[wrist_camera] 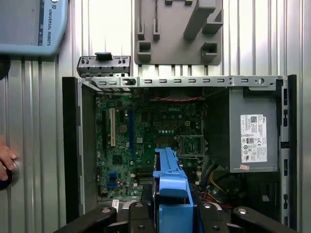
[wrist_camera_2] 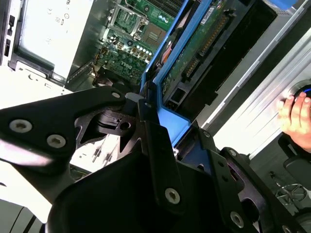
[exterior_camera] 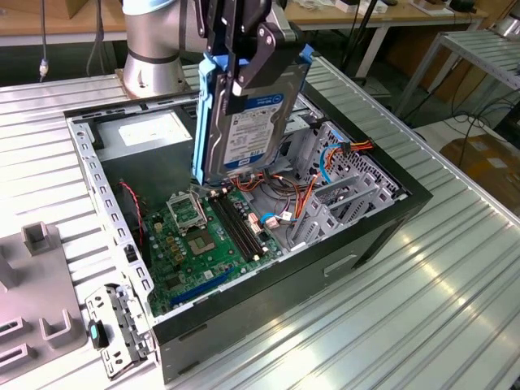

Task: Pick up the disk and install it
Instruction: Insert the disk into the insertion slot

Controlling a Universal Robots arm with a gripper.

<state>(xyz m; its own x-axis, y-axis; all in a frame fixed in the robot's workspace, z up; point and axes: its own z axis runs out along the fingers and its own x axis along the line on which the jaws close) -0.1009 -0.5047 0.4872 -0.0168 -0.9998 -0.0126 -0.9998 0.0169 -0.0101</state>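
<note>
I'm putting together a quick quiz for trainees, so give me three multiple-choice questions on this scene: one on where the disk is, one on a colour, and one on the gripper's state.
1. Where is the disk?
A) held over the open computer case
B) lying flat beside the case
C) set down inside the case

2. What colour are the disk's side rails?
A) red
B) blue
C) yellow

3. How is the gripper?
A) open, clear of the disk
B) open around the disk, not gripping
C) shut on the disk

Answers:
1 A: it hangs on edge above the motherboard.
2 B: blue plastic runs along its edge.
3 C: the disk is in the air, clamped at its top end.
</note>
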